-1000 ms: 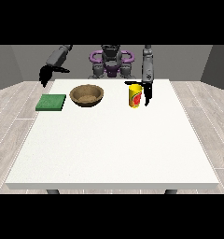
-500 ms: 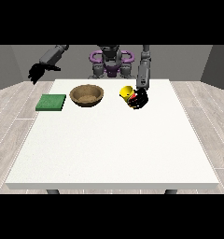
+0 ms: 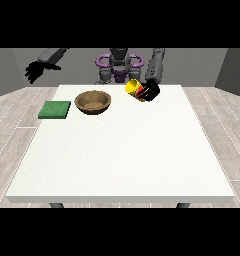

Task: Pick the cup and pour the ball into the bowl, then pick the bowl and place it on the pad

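A yellow cup with a red mark hangs above the table, tipped over with its mouth towards the view's left. The hand at the view's right is shut round it. A brown wooden bowl stands on the table to the cup's left, apart from it. I cannot see the ball. A green square pad lies near the table's left edge. The hand at the view's left hangs raised beyond the table's left side, its fingers spread and holding nothing.
The large white table stretches towards the camera in front of the bowl and pad. The robot's grey and purple torso stands behind the far edge.
The hand at the view's right lifted the cup off the table, carried it leftwards towards the bowl and tipped it over. The other hand swung further left and outwards.
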